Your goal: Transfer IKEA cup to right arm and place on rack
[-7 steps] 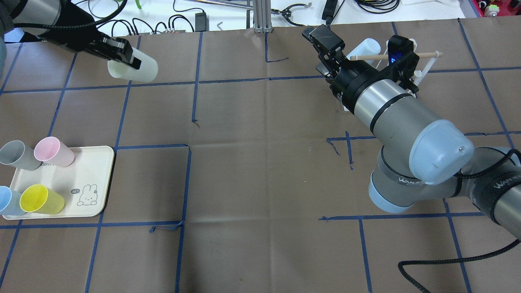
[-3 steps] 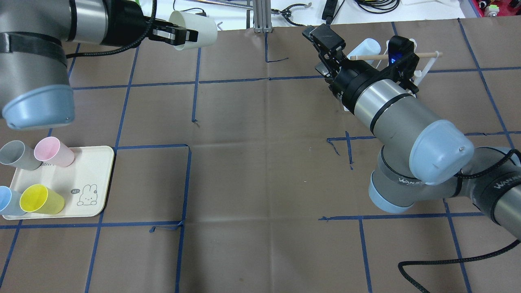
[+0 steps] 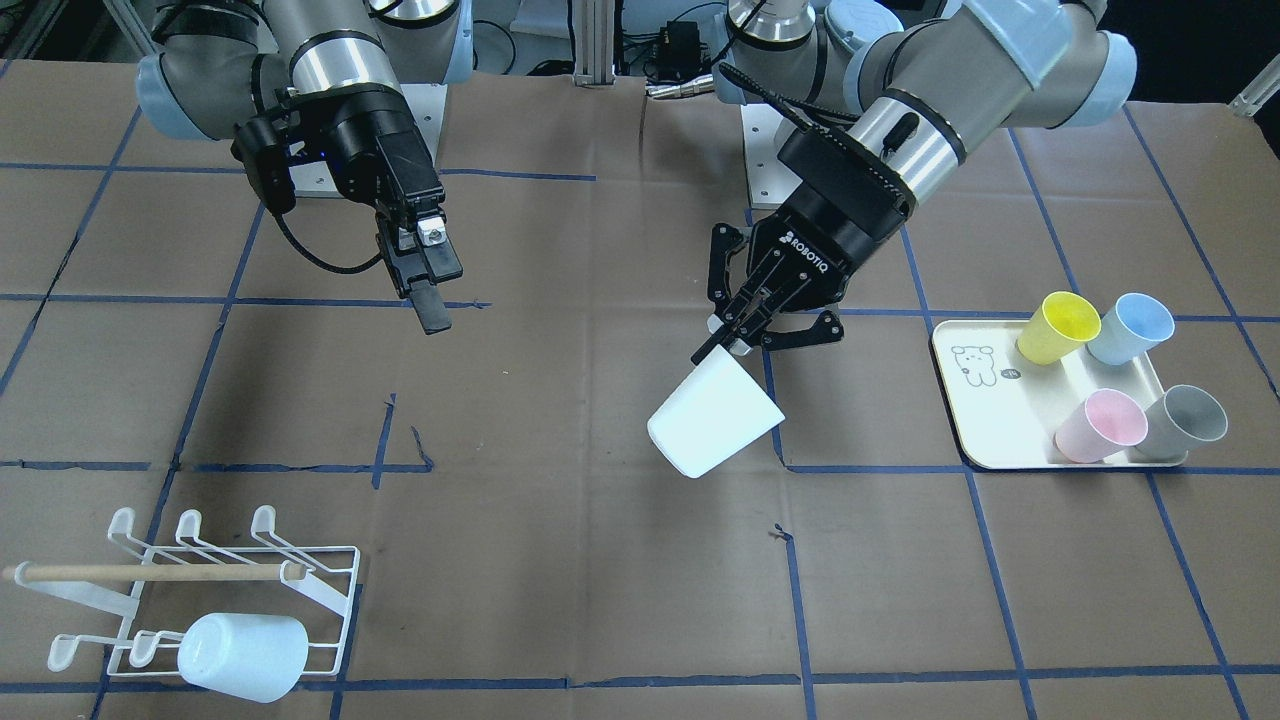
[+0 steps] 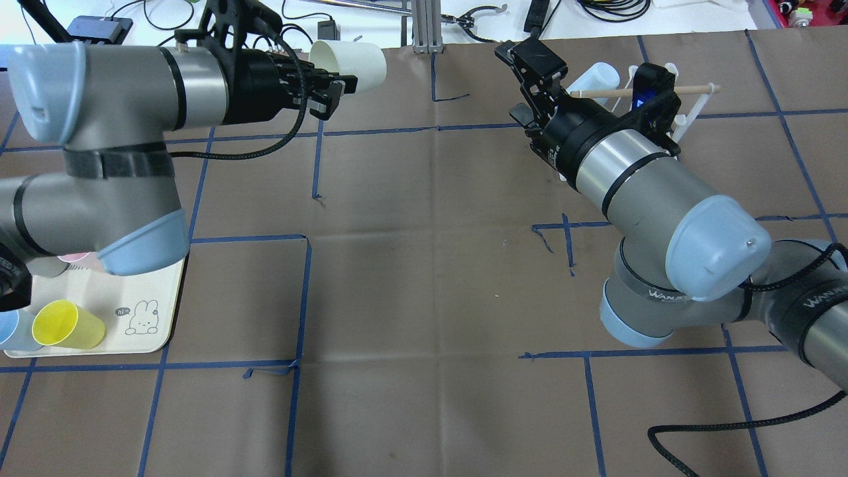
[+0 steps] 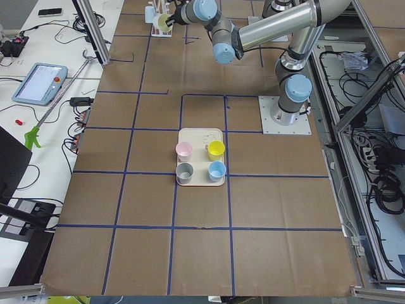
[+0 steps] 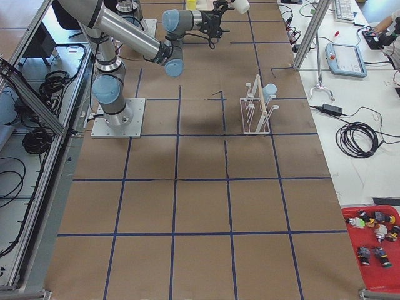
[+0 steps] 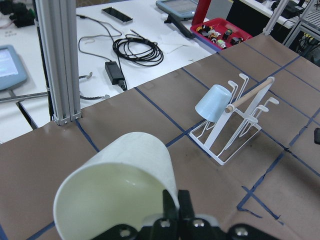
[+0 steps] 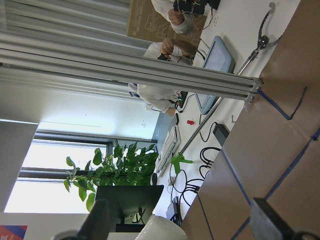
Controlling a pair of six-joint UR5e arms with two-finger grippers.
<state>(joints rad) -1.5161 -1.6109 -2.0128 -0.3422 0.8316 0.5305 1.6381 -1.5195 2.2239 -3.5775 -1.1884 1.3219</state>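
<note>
My left gripper [image 4: 334,89] is shut on the rim wall of a white IKEA cup [image 4: 351,63], holding it on its side above the far middle-left of the table. The left wrist view shows the fingers [image 7: 176,207] pinching the cup [image 7: 115,185]. In the front view the cup [image 3: 712,422] hangs below the left gripper [image 3: 722,340]. The right arm's gripper [image 4: 522,86] is open and empty, raised in front of the rack [image 4: 692,99] and apart from the cup. Its fingers [image 8: 100,222] are spread wide. The rack [image 3: 200,590] holds a pale blue cup [image 3: 245,655].
A cream tray [image 3: 1000,420] with a rabbit drawing holds yellow [image 3: 1060,325], blue [image 3: 1130,328], pink [image 3: 1100,425] and grey [image 3: 1185,420] cups at the table's left end. An aluminium post [image 4: 424,26] stands at the far edge. A cable [image 4: 729,424] lies near the right arm's base.
My left arm has swung the white cup from the far left toward the table's far middle. The right gripper has not moved and stays open.
</note>
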